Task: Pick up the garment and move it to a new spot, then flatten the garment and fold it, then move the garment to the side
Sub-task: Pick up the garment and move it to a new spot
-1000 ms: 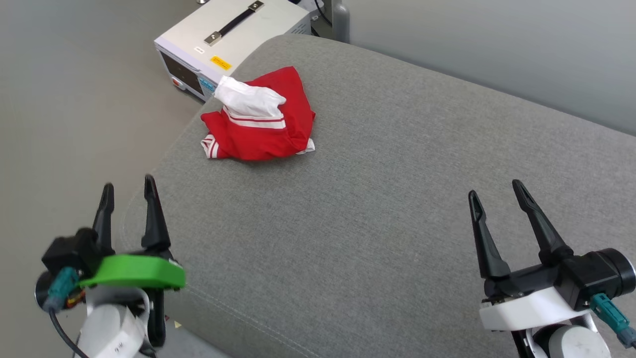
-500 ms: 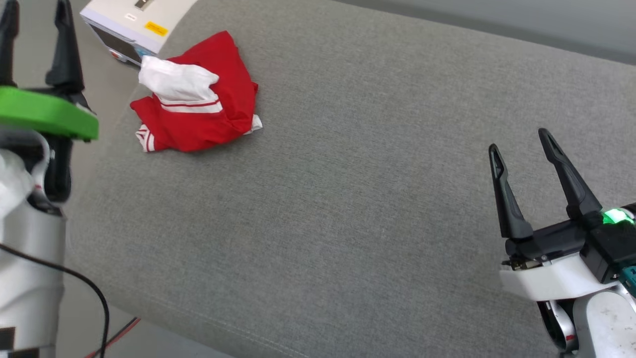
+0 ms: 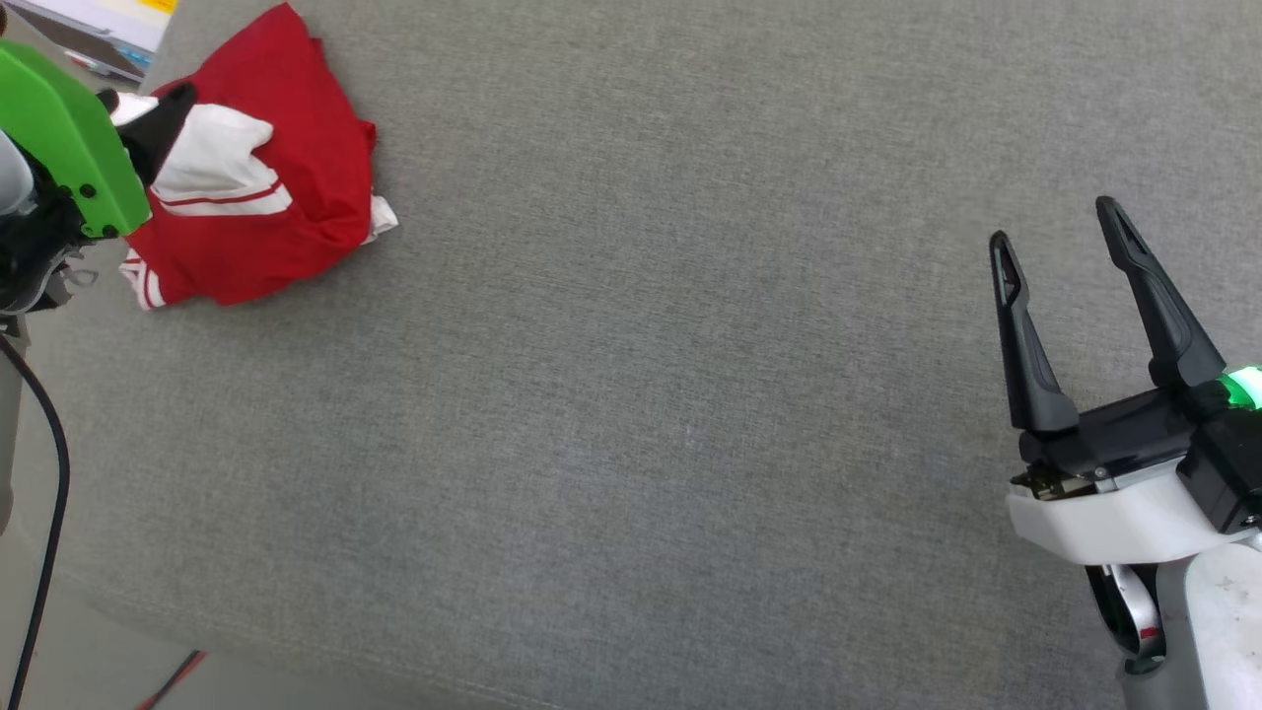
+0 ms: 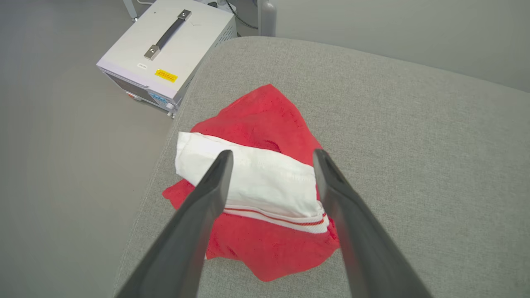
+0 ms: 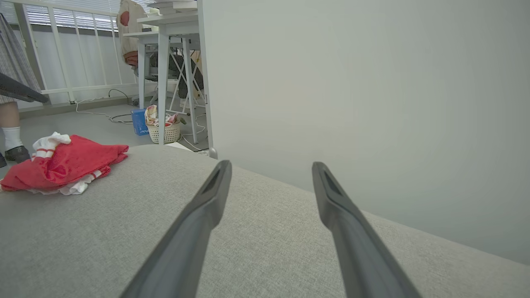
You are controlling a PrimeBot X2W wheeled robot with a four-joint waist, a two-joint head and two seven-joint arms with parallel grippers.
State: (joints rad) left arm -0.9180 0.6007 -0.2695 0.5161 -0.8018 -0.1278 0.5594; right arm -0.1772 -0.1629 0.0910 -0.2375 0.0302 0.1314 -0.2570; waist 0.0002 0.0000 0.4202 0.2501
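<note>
**Entry: one garment [image 4: 265, 190], far-left corner of cushion [image 4: 414, 165]; left gripper [image 4: 272, 154] above it**

**Head view.**
- Garment: count one. Red, crumpled, with a white sleeve uppermost. It lies on the grey cushion close to the left edge, towards the far corner.
- Left gripper: a green mount and one dark finger overlap the garment's left side.
- Right gripper [image 3: 1053, 222]: count one, two fingers, spread apart and holding nothing. It is over the cushion's right side, well apart from the garment.
- Nearer arm: the left, plainly.

**Left wrist view.**
- Two fingers, spread wide, nothing between them but air.
- The garment is straight ahead of and below the tips.
- The white sleeve's long axis runs from one finger across to the other, dipping towards the right finger.
- There is no contact with the cloth.
- Judgement: the first pick-up is in hand, and a straight descent onto the sleeve suits it.
- Pale metal case [image 4: 165, 49]: count one, on the floor beyond the corner.

**Right wrist view.**
- Two fingers, parted and empty, over bare cushion.
- The garment sits far off, at the opposite edge.
</note>
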